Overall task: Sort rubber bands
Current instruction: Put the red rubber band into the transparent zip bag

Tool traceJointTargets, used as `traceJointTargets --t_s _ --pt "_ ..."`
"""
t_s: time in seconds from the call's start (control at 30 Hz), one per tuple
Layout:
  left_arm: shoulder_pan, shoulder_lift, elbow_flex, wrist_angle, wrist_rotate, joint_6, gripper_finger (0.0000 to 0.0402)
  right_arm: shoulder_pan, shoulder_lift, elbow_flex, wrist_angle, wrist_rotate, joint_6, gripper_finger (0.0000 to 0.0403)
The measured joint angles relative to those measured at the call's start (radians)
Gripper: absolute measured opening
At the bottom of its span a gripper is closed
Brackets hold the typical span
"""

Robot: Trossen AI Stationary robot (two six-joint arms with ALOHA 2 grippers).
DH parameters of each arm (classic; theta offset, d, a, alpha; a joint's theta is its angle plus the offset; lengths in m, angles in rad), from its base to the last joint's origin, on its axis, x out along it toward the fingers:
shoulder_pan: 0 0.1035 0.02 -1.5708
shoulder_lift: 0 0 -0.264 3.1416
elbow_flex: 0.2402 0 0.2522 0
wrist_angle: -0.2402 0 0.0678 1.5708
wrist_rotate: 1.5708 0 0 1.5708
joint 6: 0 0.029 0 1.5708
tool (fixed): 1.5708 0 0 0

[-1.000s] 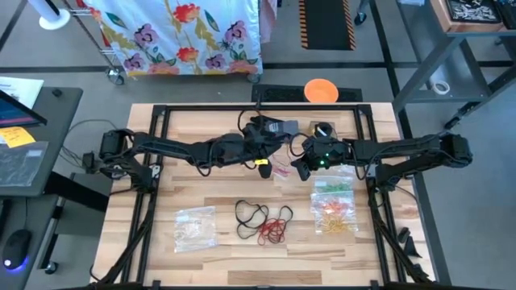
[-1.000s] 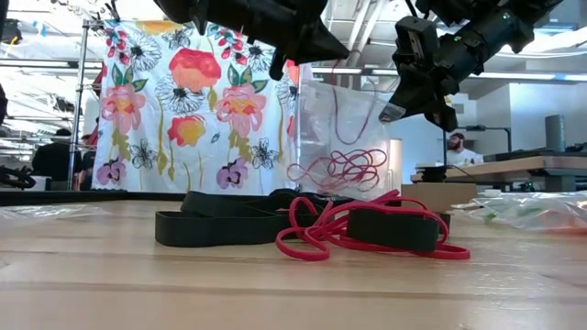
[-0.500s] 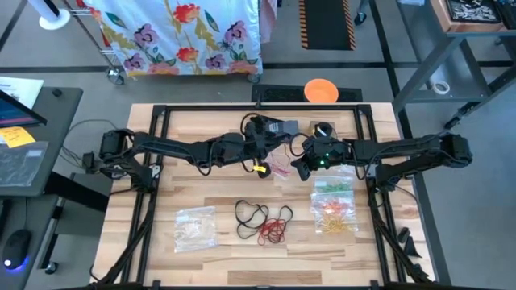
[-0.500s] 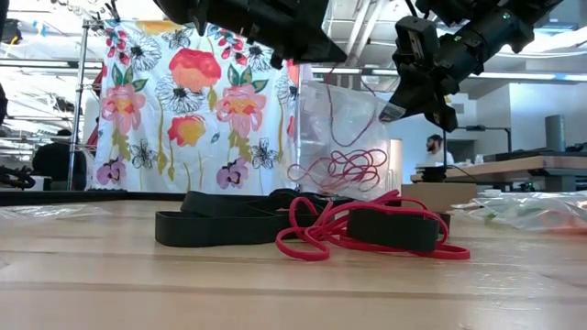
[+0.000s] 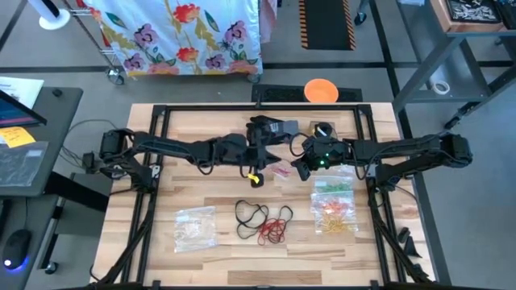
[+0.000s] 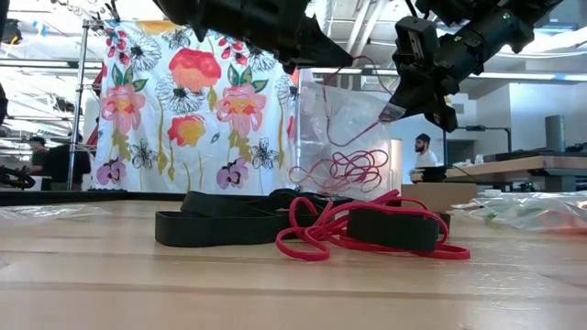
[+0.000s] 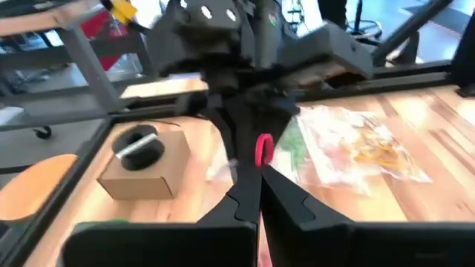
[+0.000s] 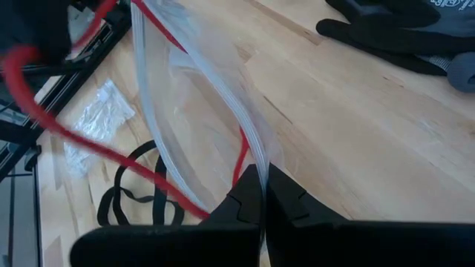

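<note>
On the table (image 5: 201,129), a cardboard box (image 7: 145,172) flanks the held bag (image 6: 344,137).

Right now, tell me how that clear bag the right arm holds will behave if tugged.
The clear plastic bag probably stays floppy: it hangs in folds from the right gripper, jaws shut on its edge. Likely light, holding only thin red rubber bands. It may slip.

On the pale wooden table (image 5: 201,193) lie black rubber bands (image 5: 251,213) beside red rubber bands (image 5: 276,227). One clear bag (image 5: 334,213) shows orange, yellow and green contents; another clear bag (image 5: 196,226) holds what may be yellowish bands. A white cloth (image 5: 185,32) bears red, pink and yellow flowers. Both arms are dark.
</note>
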Motion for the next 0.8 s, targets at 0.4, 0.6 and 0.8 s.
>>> traceJointTargets --t_s 0.4,0.6,0.8 --pt "0.002 0.0 0.0 -0.024 -0.056 -0.044 0.0 0.0 0.0 0.0 0.027 0.0 0.0 0.0" --pt "0.002 0.0 0.0 -0.027 -0.064 -0.067 0.002 0.0 0.0 0.0 0.027 0.0 -0.001 0.0" --pt "0.005 0.0 0.0 -0.062 -0.076 -0.105 0.0095 0.0 0.0 0.0 0.026 0.0 -0.001 0.0"
